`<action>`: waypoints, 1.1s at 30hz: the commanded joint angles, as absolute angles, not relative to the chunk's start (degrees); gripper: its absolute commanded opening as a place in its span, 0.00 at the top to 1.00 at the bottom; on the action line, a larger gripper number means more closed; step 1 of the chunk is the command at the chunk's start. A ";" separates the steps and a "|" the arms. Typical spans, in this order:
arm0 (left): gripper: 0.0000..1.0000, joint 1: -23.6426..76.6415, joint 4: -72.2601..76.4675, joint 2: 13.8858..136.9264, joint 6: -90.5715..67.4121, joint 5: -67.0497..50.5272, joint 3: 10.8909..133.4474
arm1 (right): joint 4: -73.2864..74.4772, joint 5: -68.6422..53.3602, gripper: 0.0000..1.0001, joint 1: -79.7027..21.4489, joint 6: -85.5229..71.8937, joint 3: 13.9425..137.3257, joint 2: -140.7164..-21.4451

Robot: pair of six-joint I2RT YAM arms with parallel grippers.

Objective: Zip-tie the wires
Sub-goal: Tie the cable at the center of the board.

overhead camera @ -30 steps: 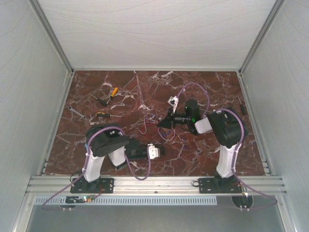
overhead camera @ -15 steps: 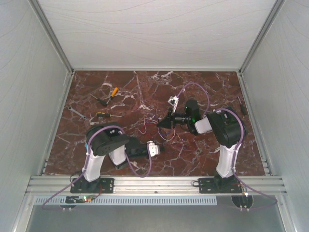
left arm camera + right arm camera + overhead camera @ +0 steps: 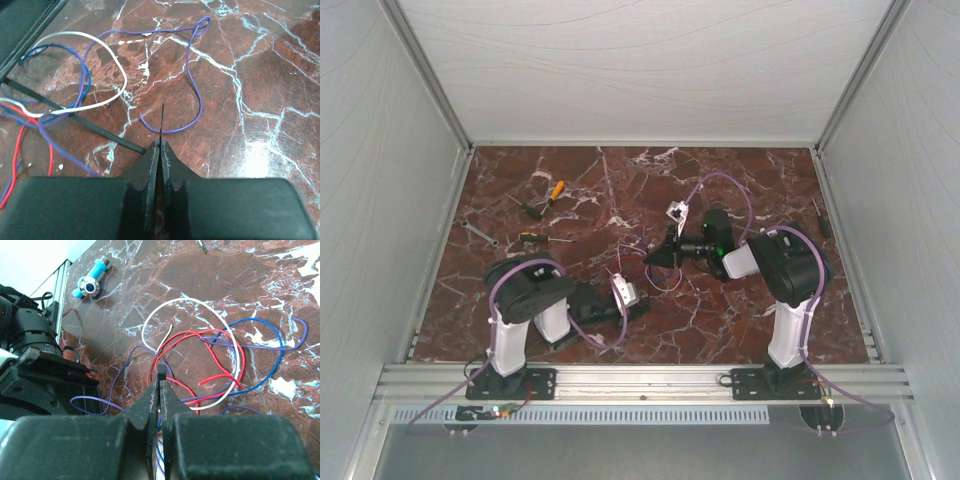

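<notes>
Two arms, two tools, both low over the middle of the tabletop (image 3: 750,175).

Left tool (image 3: 161,145): jaws fully closed, tips together. A thin dark sliver pokes straight out from between them; can't tell what it is. From the top camera this left tool (image 3: 620,285) sits at the lower edge of the wire pile.

Right tool (image 3: 161,372): jaws closed too, with one end of a black zip tie at the very tip. From above the right tool (image 3: 648,258) points left, tip at the upper edge of the pile.

The wires (image 3: 215,355) are one loose tangle lying flat on the tabletop between the two tools. Strands seen: one white loop, red loops, one blue, and purple ones; the overlaps hide the exact red and purple counts. In the left wrist view the wires (image 3: 123,82) spread ahead and to the left of the closed tips, and one purple strand curls right in front of them.

The black zip tie (image 3: 90,125) sticks out from the right tool's closed tips, above the tabletop, its other end right beside the left tool's tip.

Far left of the tabletop: one yellow-handled screwdriver (image 3: 555,189), two more screwdrivers (image 3: 532,238), one wrench (image 3: 478,232). One light-blue cylindrical part (image 3: 90,284) shows in the right wrist view.
</notes>
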State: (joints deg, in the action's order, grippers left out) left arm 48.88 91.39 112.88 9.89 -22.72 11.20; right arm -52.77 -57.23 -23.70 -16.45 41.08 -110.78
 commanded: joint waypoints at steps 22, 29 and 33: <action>1.00 38.50 80.44 104.90 -13.59 -35.89 19.59 | -57.20 -47.33 1.00 -25.74 -8.00 39.65 -107.47; 1.00 38.07 63.33 101.75 -15.44 -36.56 25.97 | -62.56 -44.70 1.00 -25.72 -7.68 37.62 -108.31; 1.00 37.00 52.18 100.51 -16.07 -38.56 29.55 | -65.62 -43.18 1.00 -25.69 -6.62 36.15 -108.39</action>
State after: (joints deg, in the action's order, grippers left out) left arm 38.20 64.12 102.30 -14.48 -35.57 25.45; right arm -58.57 -45.52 -25.39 -9.19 37.74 -108.01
